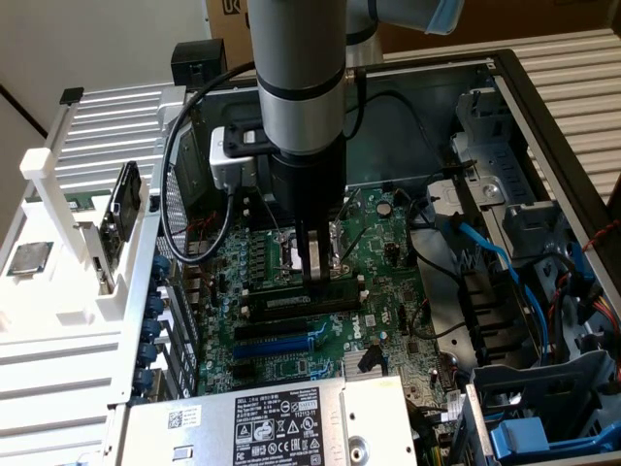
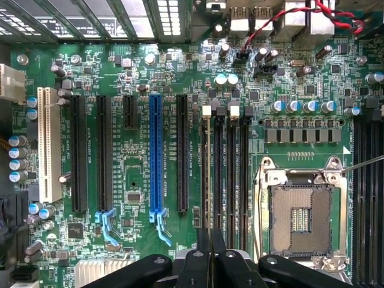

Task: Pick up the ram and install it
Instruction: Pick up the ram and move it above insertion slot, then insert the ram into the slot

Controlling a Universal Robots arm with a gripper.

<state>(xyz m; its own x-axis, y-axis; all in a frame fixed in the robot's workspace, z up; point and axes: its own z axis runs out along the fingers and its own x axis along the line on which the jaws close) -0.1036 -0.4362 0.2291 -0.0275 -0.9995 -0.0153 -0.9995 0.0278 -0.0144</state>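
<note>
Over motherboard (image 2: 138, 150), pincer (image 2: 210, 259) grips the ram (image 2: 208, 180).

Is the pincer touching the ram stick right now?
Touching. The wrist view shows the pincer shut on the ram, which is seen edge-on between its tips, with no gap on either side.

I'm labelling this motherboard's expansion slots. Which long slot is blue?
The blue slot, flanked by black slots: it is the only blue one. The others are black, save one white slot.
</note>
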